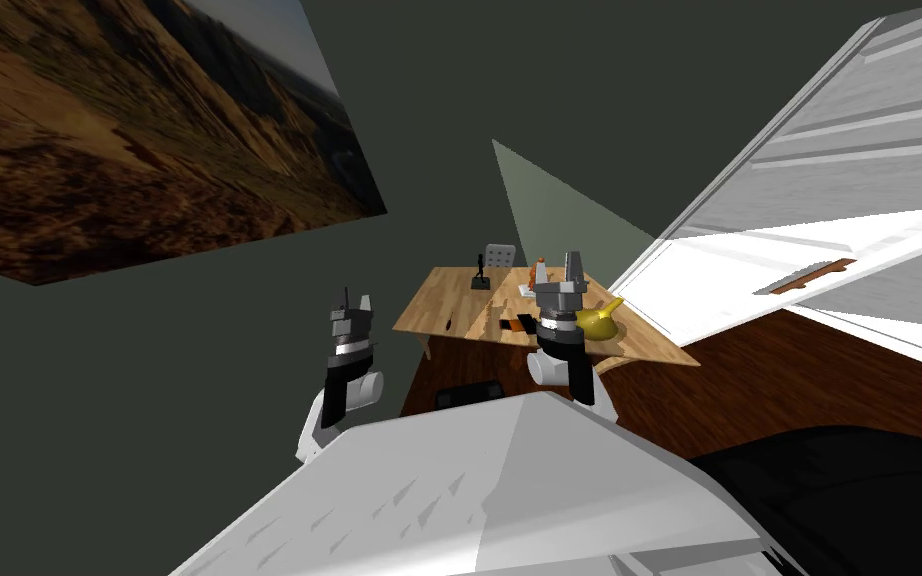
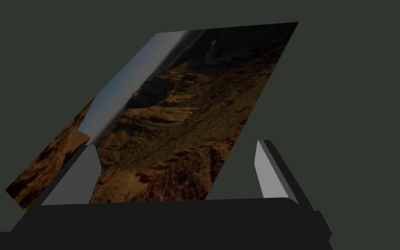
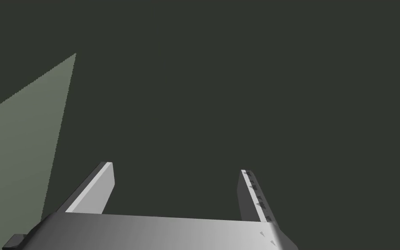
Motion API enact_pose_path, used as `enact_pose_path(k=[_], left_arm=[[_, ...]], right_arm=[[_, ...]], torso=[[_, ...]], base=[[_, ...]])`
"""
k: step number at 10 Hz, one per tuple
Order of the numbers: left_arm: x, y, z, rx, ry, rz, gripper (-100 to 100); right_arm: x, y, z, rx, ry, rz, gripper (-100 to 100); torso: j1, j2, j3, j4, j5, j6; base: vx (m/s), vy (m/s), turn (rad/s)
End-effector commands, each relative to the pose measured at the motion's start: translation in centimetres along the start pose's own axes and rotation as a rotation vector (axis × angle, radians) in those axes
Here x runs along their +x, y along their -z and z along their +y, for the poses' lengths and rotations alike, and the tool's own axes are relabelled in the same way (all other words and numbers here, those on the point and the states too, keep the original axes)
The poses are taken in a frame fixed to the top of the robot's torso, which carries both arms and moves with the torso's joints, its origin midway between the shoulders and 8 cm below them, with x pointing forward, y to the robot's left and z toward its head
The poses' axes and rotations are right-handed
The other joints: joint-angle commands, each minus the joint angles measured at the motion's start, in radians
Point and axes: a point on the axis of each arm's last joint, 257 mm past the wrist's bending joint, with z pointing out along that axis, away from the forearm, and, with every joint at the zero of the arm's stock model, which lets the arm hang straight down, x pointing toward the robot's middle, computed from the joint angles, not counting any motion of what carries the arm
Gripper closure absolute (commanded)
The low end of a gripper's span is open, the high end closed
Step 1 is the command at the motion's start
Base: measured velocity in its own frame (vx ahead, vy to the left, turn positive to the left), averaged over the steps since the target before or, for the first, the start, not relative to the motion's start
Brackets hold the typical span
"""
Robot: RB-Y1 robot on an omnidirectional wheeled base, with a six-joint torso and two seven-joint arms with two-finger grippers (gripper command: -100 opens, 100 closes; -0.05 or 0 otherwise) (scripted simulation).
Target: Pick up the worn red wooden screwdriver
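A light wooden table (image 1: 449, 300) stands ahead of me, a little to the right. On its far part lies a small orange-red thing (image 1: 532, 279), too small to name for certain. My right gripper (image 1: 558, 260) is raised in front of the table, level with that thing, and its fingers stand open with nothing between them (image 3: 175, 168). My left gripper (image 1: 356, 297) hangs left of the table's edge, away from everything on it. Its fingers are also apart and empty (image 2: 175, 145).
The table also carries a yellow pot (image 1: 601, 320), a black figurine (image 1: 480, 272), a flat black item (image 1: 524, 323) and a grey object (image 1: 499, 256) at the back. White shelving (image 1: 829, 150) rises on the right. A dark part of my own body shows low in front of the table, against the brown floor.
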Motion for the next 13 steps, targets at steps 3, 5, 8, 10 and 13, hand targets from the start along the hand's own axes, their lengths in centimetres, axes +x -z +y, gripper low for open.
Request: enact_pose_path(k=[3,5,8,10,13], left_arm=[[-0.6,-0.5,4.8,-0.120,0.075,-0.002,-100],[-0.9,-0.8,6.9,-0.170,0.112,-0.012,-100],[-1.4,-0.9,9.7,-0.246,0.170,-0.032,-100],[-1.8,-0.9,12.2,-0.307,0.216,-0.055,-100],[-2.8,-1.1,16.6,-0.412,0.283,-0.105,-100]], right_arm=[[0.0,0.0,0.0,0.000,0.000,0.000,0],[0.0,0.0,0.0,0.000,0.000,0.000,0],[0.0,0.0,0.0,0.000,0.000,0.000,0],[0.0,0.0,0.0,0.000,0.000,0.000,0],[0.0,0.0,0.0,0.000,0.000,0.000,0]], torso=[[0.000,0.000,0.000,0.000,0.000,-0.001],[0.000,0.000,0.000,0.000,0.000,0.000],[0.000,0.000,0.000,0.000,0.000,0.000],[-0.001,0.000,0.000,0.000,0.000,0.000],[0.000,-0.001,0.000,0.000,0.000,-0.001]], base=[[-0.015,-0.035,-0.097],[-0.009,-0.030,-0.098],[-0.011,-0.028,-0.068],[-0.005,-0.036,-0.089],[-0.006,-0.031,-0.090]])
